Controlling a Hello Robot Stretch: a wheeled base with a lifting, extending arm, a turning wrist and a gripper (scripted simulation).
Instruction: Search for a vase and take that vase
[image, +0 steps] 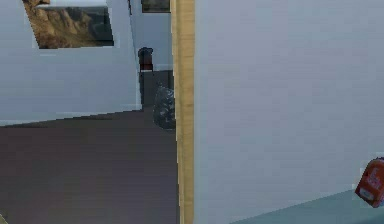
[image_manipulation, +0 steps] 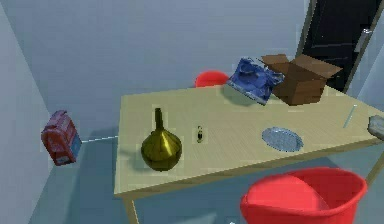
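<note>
Olive vase (image_manipulation: 160, 148) stands lower left on the desk (image_manipulation: 235, 155). Line the base up and go for its narrow neck, avoiding the small dark item (image_manipulation: 199, 133) beside it. Jaws' state: cannot tell.

On the table (image_manipulation: 235, 125) I see a small dark item (image_manipulation: 200, 133) I cannot identify. One red chair (image_manipulation: 300, 197) is cut by the lower edge, and another red chair (image_manipulation: 212, 78) is half hidden behind the table.
</note>
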